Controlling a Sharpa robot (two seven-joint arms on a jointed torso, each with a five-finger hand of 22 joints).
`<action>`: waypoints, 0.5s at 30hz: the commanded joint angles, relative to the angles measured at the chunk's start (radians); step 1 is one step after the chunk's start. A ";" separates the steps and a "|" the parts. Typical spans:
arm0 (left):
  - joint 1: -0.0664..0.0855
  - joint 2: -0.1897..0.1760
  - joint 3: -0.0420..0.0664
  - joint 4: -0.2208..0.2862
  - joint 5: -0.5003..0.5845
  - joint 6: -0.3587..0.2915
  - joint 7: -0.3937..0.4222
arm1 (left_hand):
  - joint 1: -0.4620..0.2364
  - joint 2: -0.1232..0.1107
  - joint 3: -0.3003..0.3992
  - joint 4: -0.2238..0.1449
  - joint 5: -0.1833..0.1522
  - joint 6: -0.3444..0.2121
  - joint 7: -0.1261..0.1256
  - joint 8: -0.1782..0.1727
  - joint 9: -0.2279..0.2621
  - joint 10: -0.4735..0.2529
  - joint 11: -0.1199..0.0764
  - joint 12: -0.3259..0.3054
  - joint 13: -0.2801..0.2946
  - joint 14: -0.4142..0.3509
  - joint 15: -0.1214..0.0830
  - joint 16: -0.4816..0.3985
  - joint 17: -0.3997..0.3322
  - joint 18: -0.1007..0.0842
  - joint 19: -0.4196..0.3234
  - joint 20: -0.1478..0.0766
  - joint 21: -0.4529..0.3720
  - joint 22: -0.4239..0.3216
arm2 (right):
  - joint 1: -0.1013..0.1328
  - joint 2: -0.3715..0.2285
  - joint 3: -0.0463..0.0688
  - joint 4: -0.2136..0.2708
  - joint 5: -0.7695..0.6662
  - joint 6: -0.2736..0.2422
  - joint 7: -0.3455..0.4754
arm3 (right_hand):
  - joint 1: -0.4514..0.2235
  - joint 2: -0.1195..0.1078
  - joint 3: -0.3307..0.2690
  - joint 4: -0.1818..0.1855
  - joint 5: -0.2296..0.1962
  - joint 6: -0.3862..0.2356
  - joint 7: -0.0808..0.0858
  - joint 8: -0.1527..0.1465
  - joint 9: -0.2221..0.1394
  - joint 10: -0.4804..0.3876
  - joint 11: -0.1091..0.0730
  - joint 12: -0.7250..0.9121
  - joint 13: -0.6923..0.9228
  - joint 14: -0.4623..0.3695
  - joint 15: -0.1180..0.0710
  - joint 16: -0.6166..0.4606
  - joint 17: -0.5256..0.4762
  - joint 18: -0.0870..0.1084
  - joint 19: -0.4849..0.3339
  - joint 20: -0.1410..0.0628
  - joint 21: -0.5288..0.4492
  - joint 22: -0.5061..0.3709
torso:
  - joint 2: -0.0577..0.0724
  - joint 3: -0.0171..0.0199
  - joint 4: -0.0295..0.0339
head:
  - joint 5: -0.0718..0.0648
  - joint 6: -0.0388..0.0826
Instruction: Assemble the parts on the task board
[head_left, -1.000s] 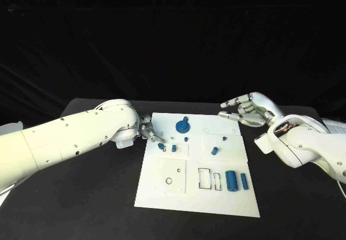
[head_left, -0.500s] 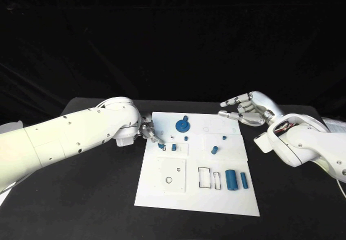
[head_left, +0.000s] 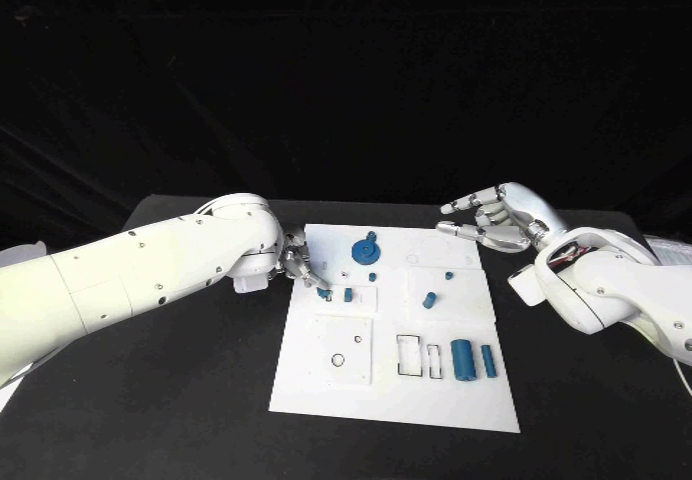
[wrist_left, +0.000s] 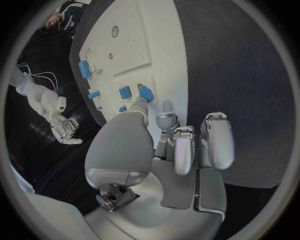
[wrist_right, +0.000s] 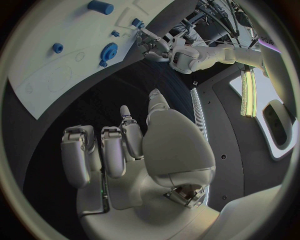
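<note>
left hand (head_left: 300, 264): fingertip touching small blue part (head_left: 322, 293), grasp uncertain | right hand (head_left: 498, 220): spread, empty, upper right, beside task board (head_left: 462, 400) | board centre frame, remaining parts on it

Head view: from above, looking down and forward over the table (head_left: 188, 400), whole board (head_left: 397, 390) in frame, both arms entering from the sides. Left wrist view: from behind the left hand (wrist_left: 169, 150), close, facing along the board (wrist_left: 162, 45). Right wrist view: from behind the right hand (wrist_right: 137, 150), facing the board's far end (wrist_right: 56, 75). Shared by all: the board.
</note>
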 joint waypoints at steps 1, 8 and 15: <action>-0.008 0.006 -0.007 -0.002 0.015 0.033 0.001 | 0.011 0.005 0.009 0.000 0.001 0.007 0.002 -0.006 -0.064 0.001 0.004 0.004 0.002 0.107 0.008 0.003 0.263 0.010 0.033 0.009 0.007 0.132 | -0.001 0.001 0.000 0.000 -0.006 0.012 0.002 | 0.006 0.007 -0.007 -0.001 -0.002 -0.003 -0.001 0.000 0.001 -0.008 0.000 -0.001 0.109 0.083 0.003 -0.006 0.164 0.013 0.061 0.004 -0.005 0.185 | 0.001 0.0001 -0.0001 | -0.001 0.001; -0.008 0.006 -0.008 -0.006 0.031 0.008 0.003 | 0.008 0.007 0.008 0.003 0.001 0.009 0.003 -0.008 -0.068 0.002 0.005 0.004 0.002 0.107 0.008 0.003 0.263 0.010 0.033 0.009 0.006 0.132 | -0.001 0.002 0.000 0.000 -0.006 0.012 0.001 | 0.007 0.010 -0.007 -0.001 -0.001 -0.003 -0.001 0.000 0.002 -0.008 0.000 -0.001 0.109 0.083 0.002 -0.006 0.164 0.014 0.061 0.004 -0.005 0.185 | 0.000 -0.0003 -0.0004 | -0.002 0.002; -0.008 0.003 -0.008 -0.012 0.083 -0.011 0.006 | -0.022 -0.007 -0.014 0.006 0.000 0.013 0.005 -0.016 -0.084 0.003 0.006 0.008 0.002 0.107 0.009 0.003 0.263 0.011 0.033 0.010 0.004 0.132 | -0.001 0.002 0.000 -0.002 -0.006 0.012 0.001 | 0.007 0.010 -0.007 -0.001 -0.001 -0.003 -0.001 0.000 0.002 -0.008 0.000 -0.001 0.109 0.083 0.002 -0.006 0.164 0.014 0.061 0.004 -0.005 0.185 | 0.000 0.0000 -0.0006 | -0.005 0.001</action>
